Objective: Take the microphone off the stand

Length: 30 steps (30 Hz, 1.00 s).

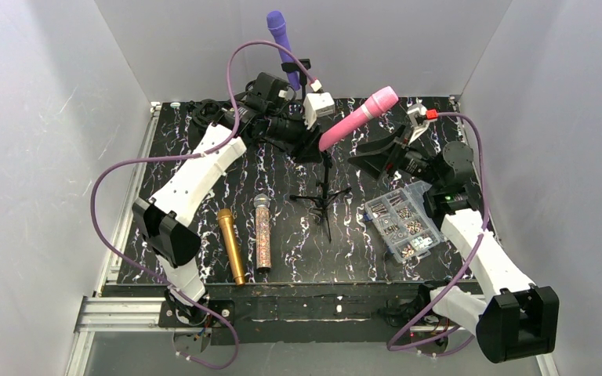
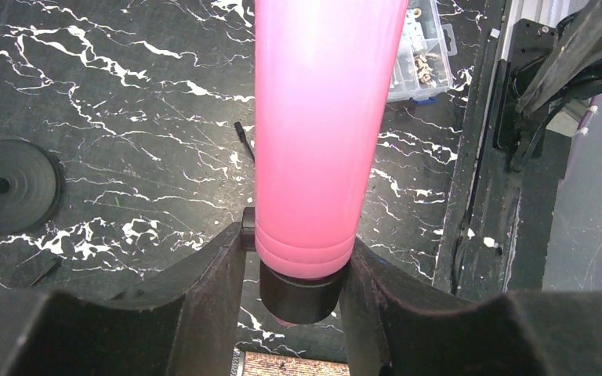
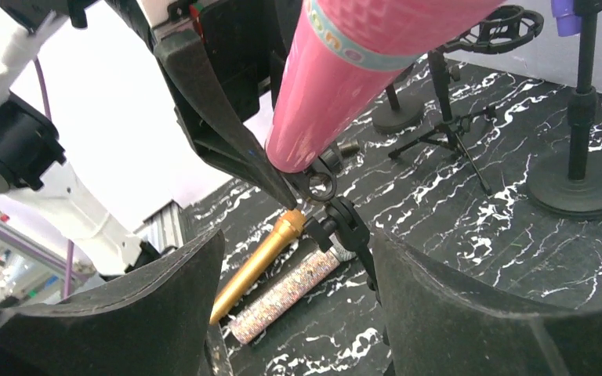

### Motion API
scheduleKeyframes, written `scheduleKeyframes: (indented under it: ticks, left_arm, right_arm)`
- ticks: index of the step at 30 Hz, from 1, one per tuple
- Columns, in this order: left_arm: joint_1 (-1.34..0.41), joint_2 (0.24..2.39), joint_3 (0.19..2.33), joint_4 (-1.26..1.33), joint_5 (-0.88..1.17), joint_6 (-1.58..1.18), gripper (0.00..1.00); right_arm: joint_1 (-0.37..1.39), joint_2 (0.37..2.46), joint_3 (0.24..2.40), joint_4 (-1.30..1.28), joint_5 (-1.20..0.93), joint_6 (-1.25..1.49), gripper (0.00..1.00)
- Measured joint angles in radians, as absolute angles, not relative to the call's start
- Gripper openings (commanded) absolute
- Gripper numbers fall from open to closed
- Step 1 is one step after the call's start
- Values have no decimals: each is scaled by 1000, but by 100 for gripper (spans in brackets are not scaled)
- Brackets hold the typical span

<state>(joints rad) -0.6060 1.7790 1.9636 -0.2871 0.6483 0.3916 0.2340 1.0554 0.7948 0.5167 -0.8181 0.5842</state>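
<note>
Pink microphone [image 1: 358, 117] tilted over mid-desk, head up and to the right, tail end down at the clip on top of the tripod stand [image 1: 325, 197]; cannot tell whether the tail sits in the clip or only touches it. Left fingers [image 2: 204, 301] clamped on the microphone's lower body, one each side, just above its black end cap [image 2: 298, 296]. Right fingers [image 3: 455, 313] spread apart, gripping nothing, with the stand's clip joint and upper post beyond their tips, close below the pink tail. Writing: a pale teal band [image 3: 353, 48] rings the pink body below the head, carrying pink letters; only a fragment shows in the right wrist view and it does not read. No other label legible anywhere. On the black, white-veined desk [image 1: 306, 262]: gold microphone [image 1: 231, 244] and glitter-covered microphone [image 1: 262, 233] lying side by side, near left of the tripod legs, not touching the stand. Clear parts box [image 1: 402, 222] with small hardware to the right of the stand, beside the right arm. Purple microphone [image 1: 281, 37] held upright-tilted in a second stand [image 3: 582, 176] with a round base, at the back
</note>
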Motion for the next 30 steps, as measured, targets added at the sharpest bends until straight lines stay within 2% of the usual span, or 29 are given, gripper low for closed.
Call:
scheduleKeyframes:
  ticks: [6,20,30]
  left_arm:
    - [-615,1779,1964,-271,630,360,0]
    - [-673,1738,1912,-239,539,265,0]
    - [-712,1697,1858,-207,451,216,0]
  right_arm:
    - [216,1084,766,686,-804,717,77]
    - [216,1192,793,884,-707,882,75]
    - [216,1269,846,962,-707,974,64]
